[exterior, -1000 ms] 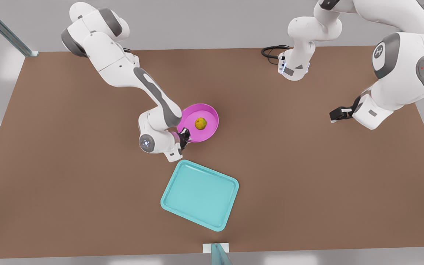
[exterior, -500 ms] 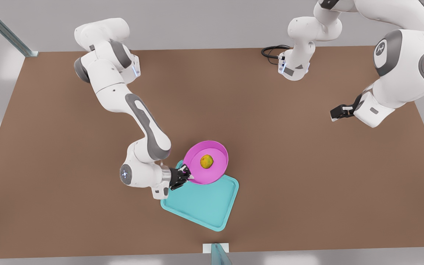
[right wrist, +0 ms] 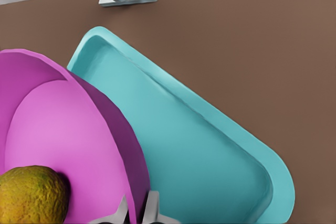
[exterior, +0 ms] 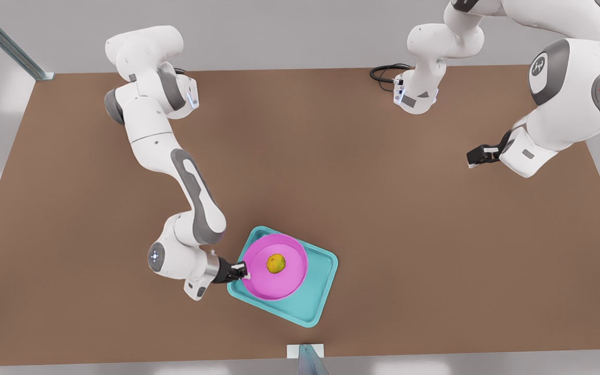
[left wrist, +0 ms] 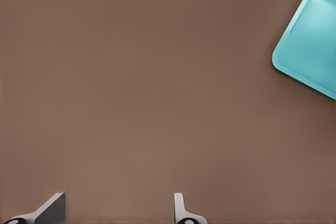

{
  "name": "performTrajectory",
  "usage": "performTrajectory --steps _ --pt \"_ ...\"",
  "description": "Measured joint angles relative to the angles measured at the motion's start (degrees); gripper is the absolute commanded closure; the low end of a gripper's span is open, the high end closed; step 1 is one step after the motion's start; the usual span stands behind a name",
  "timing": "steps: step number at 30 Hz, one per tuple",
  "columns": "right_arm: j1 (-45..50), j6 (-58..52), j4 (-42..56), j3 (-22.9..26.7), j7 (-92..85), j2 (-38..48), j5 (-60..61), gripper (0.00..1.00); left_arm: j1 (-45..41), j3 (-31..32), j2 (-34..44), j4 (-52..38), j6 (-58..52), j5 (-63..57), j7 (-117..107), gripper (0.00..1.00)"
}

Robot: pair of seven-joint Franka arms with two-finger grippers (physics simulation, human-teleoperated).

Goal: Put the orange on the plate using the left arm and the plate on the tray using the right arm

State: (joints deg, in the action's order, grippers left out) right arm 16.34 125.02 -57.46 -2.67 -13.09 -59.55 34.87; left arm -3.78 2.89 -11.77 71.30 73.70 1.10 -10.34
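Plate (exterior: 285, 284) is held over the tray (exterior: 316, 304), toward the tray's left end in the front view, with the orange (exterior: 276, 263) lying loose near its middle. Right gripper (exterior: 241, 271) is pinched narrowly on the plate's left rim, one finger inside the wall and one outside, as seen in the right wrist view, where the rim (right wrist: 123, 145) runs between the fingertips (right wrist: 151, 207). Whether the plate's underside already touches the tray cannot be told. Plate is judged stiff and light, with a thin upright rim that serves as the only handle; held at one edge, it is likely to tip if the grip loosens. Orange is judged round and free to roll, so the plate should be kept level and lowered gently. Left gripper (exterior: 476, 159) hangs parted and empty over bare table (exterior: 383, 208) at the far right, well apart from the tray; that arm waits.
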Motion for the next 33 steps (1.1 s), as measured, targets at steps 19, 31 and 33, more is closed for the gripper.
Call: performTrajectory --steps 19,31,33 --pt "-1.6 -4.2 1.3 5.2 10.0 7.8 -20.2 0.00 0.3 0.0 -0.7 0.0 0.1 -0.2 0.0 0.00" --pt "-10.9 -38.7 -16.6 6.3 0.6 53.0 -41.0 0.00 0.2 0.3 -1.1 -0.1 0.4 -0.4 0.2 0.00" --pt "-11.3 -40.6 -17.8 5.8 0.0 54.1 -41.5 0.00 0.2 0.3 -1.1 -0.1 0.4 -0.4 0.2 0.00"
